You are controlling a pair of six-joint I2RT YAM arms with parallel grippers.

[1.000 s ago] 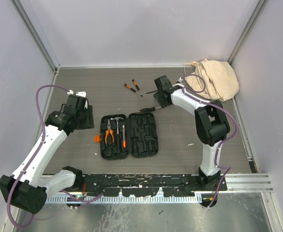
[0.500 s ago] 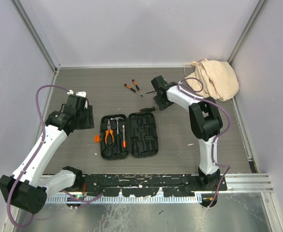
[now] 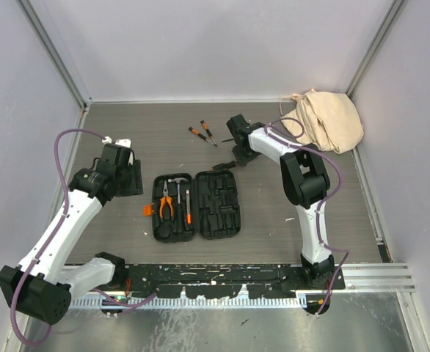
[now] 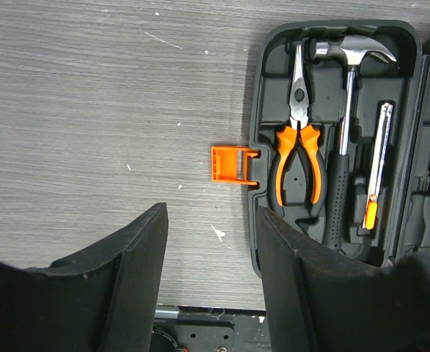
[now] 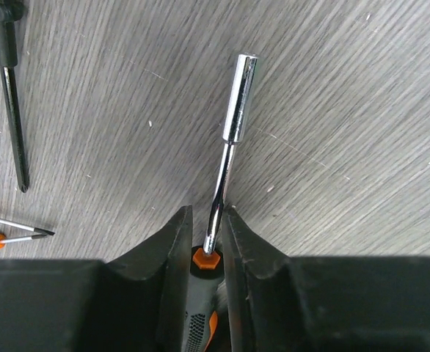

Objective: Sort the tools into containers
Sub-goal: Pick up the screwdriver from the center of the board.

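**A:** Where did the nut driver (image 5: pixel 240 99) lie?

**B:** In the right pincer (image 5: pixel 206 214) itself. Its orange-collared handle sat between the two fingers, and the chrome shaft ran straight out ahead of them, low over the table (image 5: pixel 347 147). The jaws stood narrow, drawn in against the handle on both sides. They looked to be touching it, though how firm the hold was could not be told.

**A:** And the tool case (image 3: pixel 219 209)?

**B:** It lay open, back from that pincer toward the arm bases and a little to its left, near but apart. Its moulded slots ran lengthwise from the base side to the far side. The driver would likely need drawing back and lining up with a bare slot in the half nearer that pincer.

**A:** Which arm was better placed?

**B:** The right one, since it had the tool. The left pincer (image 4: pixel 211 213) hung about half open with nothing in it. The case was just to its right, and the orange latch (image 4: pixel 230 163) was ahead of its fingers.
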